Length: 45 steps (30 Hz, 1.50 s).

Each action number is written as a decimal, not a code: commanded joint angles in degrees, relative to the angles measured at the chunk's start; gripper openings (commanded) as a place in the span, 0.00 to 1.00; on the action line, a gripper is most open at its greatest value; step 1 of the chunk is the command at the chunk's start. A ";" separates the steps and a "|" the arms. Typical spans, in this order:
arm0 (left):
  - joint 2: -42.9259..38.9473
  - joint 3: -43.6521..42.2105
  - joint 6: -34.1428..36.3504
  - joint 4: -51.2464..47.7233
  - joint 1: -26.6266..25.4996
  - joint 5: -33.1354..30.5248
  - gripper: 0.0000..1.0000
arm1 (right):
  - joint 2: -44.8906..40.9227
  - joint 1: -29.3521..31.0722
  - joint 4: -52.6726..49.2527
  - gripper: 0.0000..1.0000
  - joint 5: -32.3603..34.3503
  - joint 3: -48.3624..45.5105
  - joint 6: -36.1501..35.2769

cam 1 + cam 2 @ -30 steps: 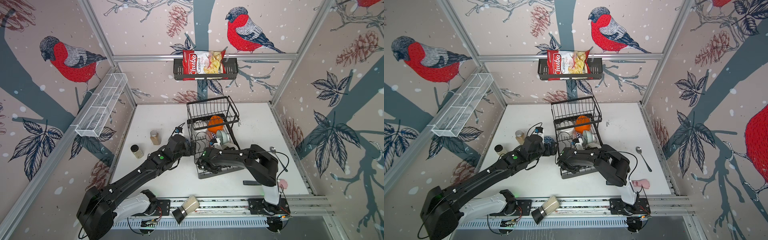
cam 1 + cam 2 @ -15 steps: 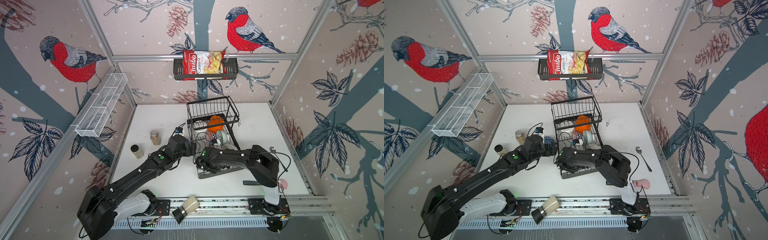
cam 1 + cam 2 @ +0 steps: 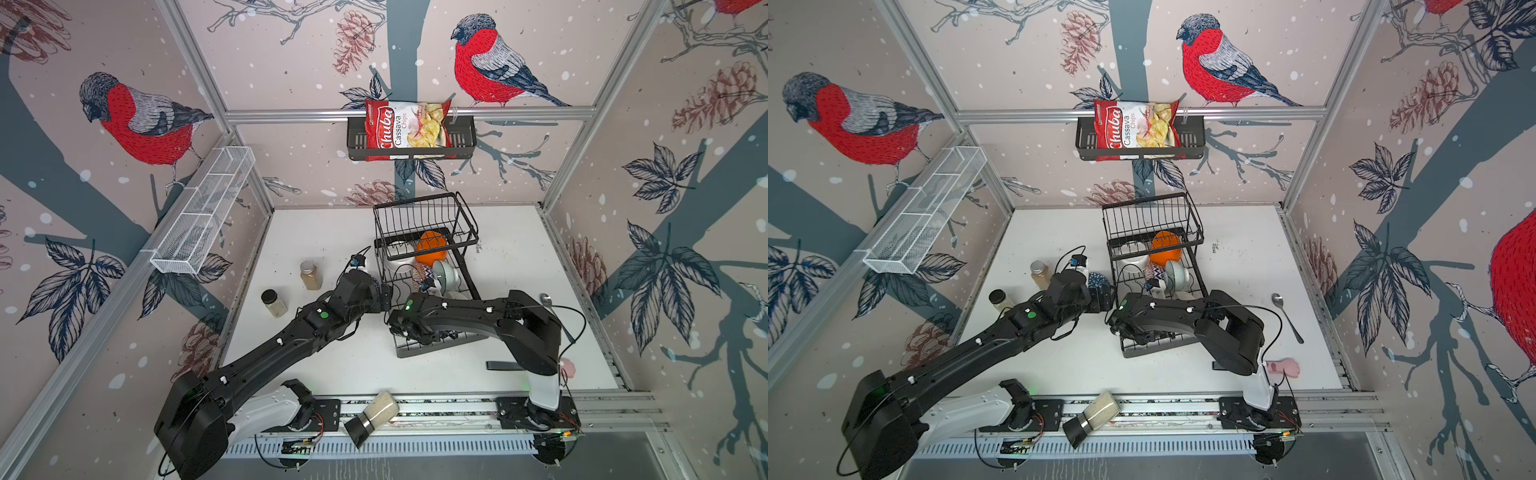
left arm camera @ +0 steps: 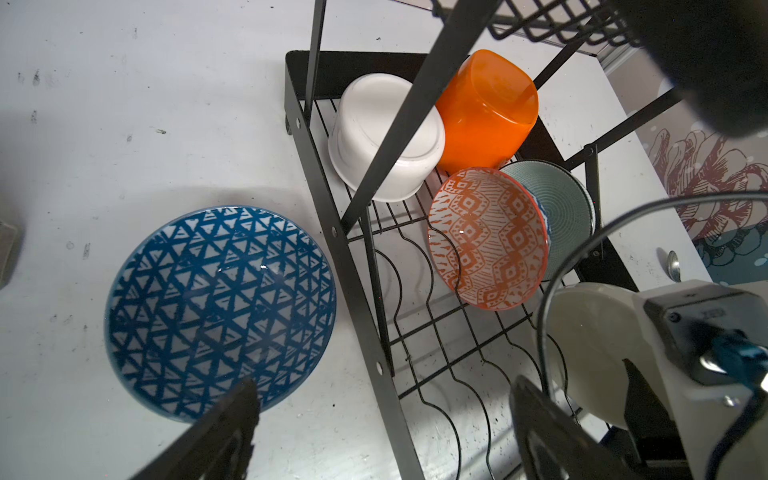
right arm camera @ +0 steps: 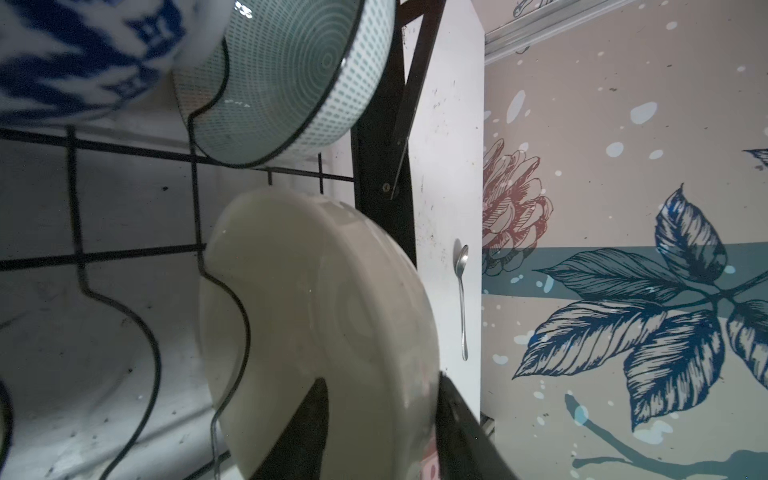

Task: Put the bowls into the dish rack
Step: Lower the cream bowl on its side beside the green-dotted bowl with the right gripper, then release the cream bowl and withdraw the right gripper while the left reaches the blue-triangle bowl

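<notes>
The black wire dish rack point(image 3: 424, 351) stands mid-table. In its slots lie an orange bowl point(image 4: 486, 112), a white bowl point(image 4: 386, 137), an orange-red patterned bowl point(image 4: 486, 237) and a teal bowl point(image 4: 565, 199). Another white bowl point(image 5: 324, 311) stands on edge in a front slot. My right gripper point(image 5: 380, 379) straddles its rim, one finger inside and one outside, open with a gap to the wall. A blue patterned bowl point(image 4: 216, 307) sits upright on the table, just outside the rack's left rail point(image 4: 357, 266). My left gripper point(image 4: 382, 380) hangs open over that rail, empty.
Two spice jars point(image 3: 311, 275) point(image 3: 274, 302) stand left of the arms. A spoon point(image 3: 545, 297) lies right of the rack, a pink item point(image 3: 567, 368) at the front right. A jar point(image 3: 374, 415) lies on the front rail. The rack's raised basket point(image 3: 424, 220) overhangs the back.
My right gripper's jaws have spread apart around the white bowl's rim, and that arm has edged slightly down. The left arm has stayed put.
</notes>
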 commanded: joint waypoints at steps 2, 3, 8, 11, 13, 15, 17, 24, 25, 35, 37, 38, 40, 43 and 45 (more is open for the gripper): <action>-0.03 -0.10 0.61 2.05 0.06 0.62 0.94 | -0.93 0.03 3.44 0.47 -0.98 0.97 -0.08; -0.08 -0.03 0.56 2.01 0.07 0.64 0.93 | -1.03 0.01 3.27 0.49 -0.73 1.23 -0.13; -0.18 -0.08 0.47 1.97 0.08 0.62 0.93 | -2.66 -0.42 4.35 0.62 -0.39 1.87 -1.31; -0.27 -0.03 0.46 1.97 0.07 0.67 0.94 | -4.07 -0.70 5.10 0.69 -0.15 1.96 -2.08; -0.23 0.01 0.48 1.98 0.02 0.67 0.93 | -5.18 -1.01 5.71 0.73 -0.10 2.05 -2.79; -0.15 0.21 0.61 1.80 0.06 0.67 0.93 | -6.94 -1.39 7.30 0.76 -0.51 1.84 -4.23; -0.12 0.37 0.62 1.79 0.08 0.67 0.93 | -8.45 -1.81 9.19 0.77 -1.13 1.29 -5.75; 0.62 0.80 0.47 1.70 0.15 1.05 0.94 | -16.50 -4.25 19.07 0.82 -5.74 -1.73 -13.13; 0.75 0.94 0.47 1.64 0.13 1.10 0.94 | -17.62 -4.91 20.42 0.82 -6.66 -2.25 -14.18; 1.55 2.81 0.56 0.46 0.17 0.84 0.94 | -29.36 -14.42 32.89 0.82 -17.54 -8.62 -22.48; 1.68 3.05 0.45 0.25 0.15 0.82 0.93 | -30.72 -16.38 34.09 0.82 -18.83 -9.28 -23.26; 1.73 3.13 0.36 0.15 0.15 0.75 0.94 | -31.54 -17.47 34.94 0.82 -19.84 -9.79 -23.73; 1.61 3.18 0.20 -0.13 0.15 0.51 0.94 | -32.84 -19.21 36.33 0.81 -21.26 -10.52 -24.59; 1.67 3.53 0.05 -1.03 0.15 -0.07 0.94 | -34.30 -21.21 38.44 0.81 -23.44 -11.46 -25.58; 1.80 3.85 -0.10 -1.88 0.15 -0.56 0.94 | -34.84 -22.12 39.70 0.81 -24.51 -12.04 -26.08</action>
